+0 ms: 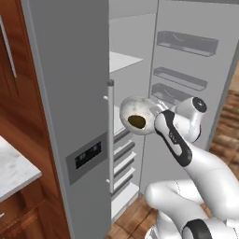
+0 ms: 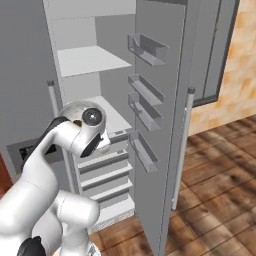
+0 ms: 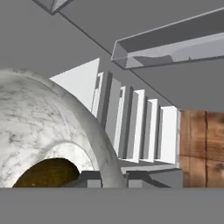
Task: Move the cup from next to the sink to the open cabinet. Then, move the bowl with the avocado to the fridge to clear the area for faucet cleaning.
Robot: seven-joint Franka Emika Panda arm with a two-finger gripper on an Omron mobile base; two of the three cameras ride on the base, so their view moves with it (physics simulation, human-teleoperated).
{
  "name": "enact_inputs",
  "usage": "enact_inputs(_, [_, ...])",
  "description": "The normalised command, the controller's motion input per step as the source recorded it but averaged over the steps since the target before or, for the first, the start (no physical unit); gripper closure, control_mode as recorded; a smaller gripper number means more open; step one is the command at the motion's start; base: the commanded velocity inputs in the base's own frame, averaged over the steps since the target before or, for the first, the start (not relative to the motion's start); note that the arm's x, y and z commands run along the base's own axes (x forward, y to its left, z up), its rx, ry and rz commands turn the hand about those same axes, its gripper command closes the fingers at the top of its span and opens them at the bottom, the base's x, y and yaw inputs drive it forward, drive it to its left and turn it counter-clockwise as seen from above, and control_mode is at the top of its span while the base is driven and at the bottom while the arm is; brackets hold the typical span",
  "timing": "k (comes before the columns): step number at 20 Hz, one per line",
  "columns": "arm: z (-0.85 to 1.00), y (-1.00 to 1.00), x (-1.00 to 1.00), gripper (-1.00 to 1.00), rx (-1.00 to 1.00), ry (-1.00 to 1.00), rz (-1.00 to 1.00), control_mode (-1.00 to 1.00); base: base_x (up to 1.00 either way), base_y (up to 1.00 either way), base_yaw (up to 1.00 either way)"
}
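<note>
- Gripping the rim of the bowl [image 1: 137, 115], the fingers [image 3: 114, 178] are clenched on its wall, one dark tip to each side.
- Bowl hangs tipped on its side in front of the open fridge [image 1: 74, 93], level with a middle shelf [image 2: 102, 112].
- Avocado [image 1: 137, 121] lies inside the bowl.
- Door bins [image 2: 146, 48] line the swung-open fridge door.
- Marble tabletop [image 1: 14, 170] sits at far left.

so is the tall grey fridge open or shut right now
Open. The tall grey metallic fridge's right door is swung wide, showing white shelves and clear door bins.
</note>
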Motion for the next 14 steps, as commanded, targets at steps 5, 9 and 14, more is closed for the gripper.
enact_inputs(5, [0.00, 0.00, 0.00, 1.00, 0.00, 0.00, 0.00, 1.00, 0.73, -0.06, 0.00])
enact_inputs(9, [0.00, 0.00, 0.00, 1.00, 0.00, 0.00, 0.00, 1.00, 0.33, -0.03, -0.03])
enact_inputs(14, [0.96, 0.07, 0.01, 1.00, -0.01, -0.06, -0.08, -1.00, 0.00, 0.00, 0.00])
